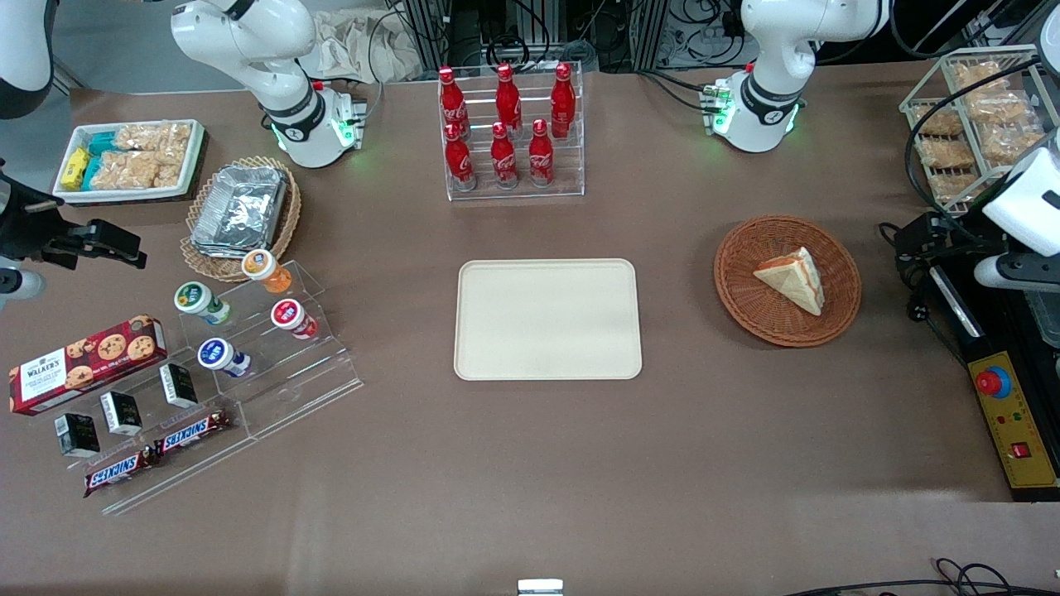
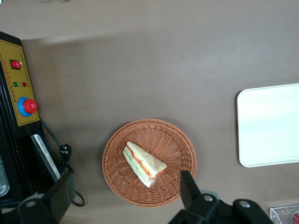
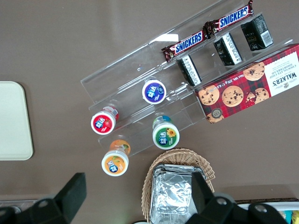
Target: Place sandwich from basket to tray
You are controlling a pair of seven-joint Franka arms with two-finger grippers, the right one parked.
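Observation:
The sandwich (image 1: 791,277), a pale bread wedge with an orange-red filling edge, lies in the round reddish-brown wicker basket (image 1: 745,310). The cream-beige tray (image 1: 546,319) lies bare at the table's middle, beside the basket toward the parked arm's end. My left gripper (image 1: 923,240) hangs high, beside the basket toward the working arm's end of the table. In the left wrist view the gripper (image 2: 127,175) is open and empty, its fingers (image 2: 186,186) wide apart, well above the sandwich (image 2: 142,163), the basket (image 2: 163,140) and the tray (image 2: 268,126).
A yellow control box with a red button (image 1: 1010,418) and cables lie at the working arm's end. A wire rack of snack packets (image 1: 969,124) stands there too. A rack of red bottles (image 1: 509,132) stands farther from the camera than the tray.

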